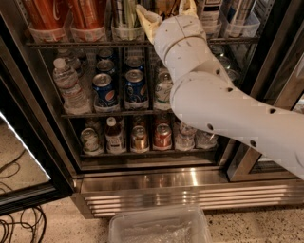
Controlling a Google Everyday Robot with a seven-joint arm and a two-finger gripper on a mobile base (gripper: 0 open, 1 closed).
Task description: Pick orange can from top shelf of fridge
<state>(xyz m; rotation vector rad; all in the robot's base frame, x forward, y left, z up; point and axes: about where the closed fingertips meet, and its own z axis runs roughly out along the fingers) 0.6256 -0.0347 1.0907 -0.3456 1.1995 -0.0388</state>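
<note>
The fridge [156, 182] stands open in front of me. On its top shelf [95, 43] the golden-orange can [167, 7] shows only as a slim strip at the top edge of the view. My gripper [165, 6] reaches up to it, with one pale finger [147, 21] to the can's left and the other to its right. The jaws look open around the can. My white arm [213, 104] crosses the right half of the fridge and hides the shelves behind it.
Tall red cans [45, 14] in clear trays stand left on the top shelf. Below are a water bottle [69, 88], blue cans [135, 88] and short cans. The glass door [19, 156] hangs open at left. A clear plastic bin [159, 228] and cables [19, 228] lie on the floor.
</note>
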